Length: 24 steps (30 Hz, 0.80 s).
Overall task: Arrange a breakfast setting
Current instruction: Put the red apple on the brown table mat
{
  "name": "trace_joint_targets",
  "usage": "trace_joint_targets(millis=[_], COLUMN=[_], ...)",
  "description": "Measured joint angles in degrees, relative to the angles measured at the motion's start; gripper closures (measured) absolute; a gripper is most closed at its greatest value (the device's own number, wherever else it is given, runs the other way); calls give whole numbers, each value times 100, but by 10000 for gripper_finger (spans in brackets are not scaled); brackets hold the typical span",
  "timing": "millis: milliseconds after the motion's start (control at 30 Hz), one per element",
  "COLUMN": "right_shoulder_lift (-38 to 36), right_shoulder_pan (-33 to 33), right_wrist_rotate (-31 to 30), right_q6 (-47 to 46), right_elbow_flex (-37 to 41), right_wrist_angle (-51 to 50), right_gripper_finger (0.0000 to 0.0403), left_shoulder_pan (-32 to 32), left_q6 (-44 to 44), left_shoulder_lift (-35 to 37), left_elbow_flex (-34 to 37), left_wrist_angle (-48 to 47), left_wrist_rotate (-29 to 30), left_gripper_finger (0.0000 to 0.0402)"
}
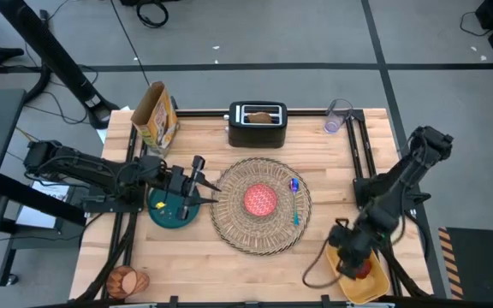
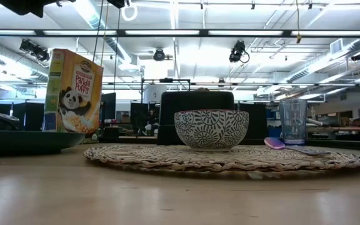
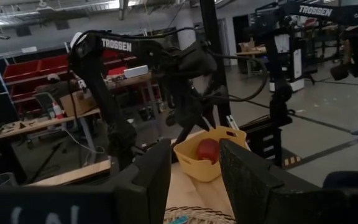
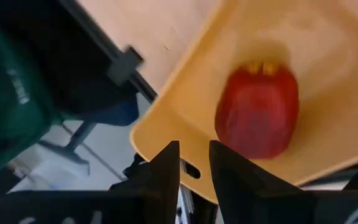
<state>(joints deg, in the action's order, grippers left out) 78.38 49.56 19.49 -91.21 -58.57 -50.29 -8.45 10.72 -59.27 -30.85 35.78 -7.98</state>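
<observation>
A round woven placemat (image 1: pixel 259 224) lies mid-table with a small bowl (image 1: pixel 260 199), red inside, on it and a blue spoon (image 1: pixel 295 201) beside the bowl. A teal plate (image 1: pixel 168 214) lies left of the mat. My left gripper (image 1: pixel 200 183) hovers level over the plate's right part, open, with nothing between its fingers (image 3: pixel 151 180). A red apple (image 4: pixel 257 115) lies in a yellow bin (image 1: pixel 375 287) at the near right corner. My right gripper (image 4: pixel 194 163) slants down above the bin's rim, short of the apple, its fingers a narrow gap apart. A toast slice (image 1: pixel 262 117) sticks out of the toaster.
A black toaster (image 1: pixel 258 126) stands at the far edge, a cereal box (image 1: pixel 157 115) at the far left and a clear cup (image 1: pixel 338 116) at the far right. A round brownish thing (image 1: pixel 127 280) lies at the near left corner. Bare wood lies in front of the mat.
</observation>
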Motion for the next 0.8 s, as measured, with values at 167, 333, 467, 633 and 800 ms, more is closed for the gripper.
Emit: trace_joint_targets(millis=[167, 333, 467, 633, 800], right_shoulder_lift=[609, 1070, 1440, 1710, 1369], right_shoulder_pan=[700, 982, 1036, 966, 662], right_wrist_rotate=[382, 700, 674, 757, -538], right_q6=[-1336, -1870, -1792, -1330, -980], right_elbow_flex=[-6, -6, 47, 88, 6], right_wrist_angle=[335, 649, 492, 446, 95], right_gripper_finger=[297, 267, 248, 247, 247], left_shoulder_pan=[-219, -397, -481, -505, -505], left_q6=[73, 90, 104, 105, 105], left_shoulder_lift=[-2, -2, -2, -2, -2], left_elbow_flex=[0, 0, 0, 0, 0], left_wrist_angle=[-147, -182, -174, -146, 72], left_wrist_rotate=[-1, -1, -1, -1, -1], left_gripper_finger=[257, 257, 257, 257, 257])
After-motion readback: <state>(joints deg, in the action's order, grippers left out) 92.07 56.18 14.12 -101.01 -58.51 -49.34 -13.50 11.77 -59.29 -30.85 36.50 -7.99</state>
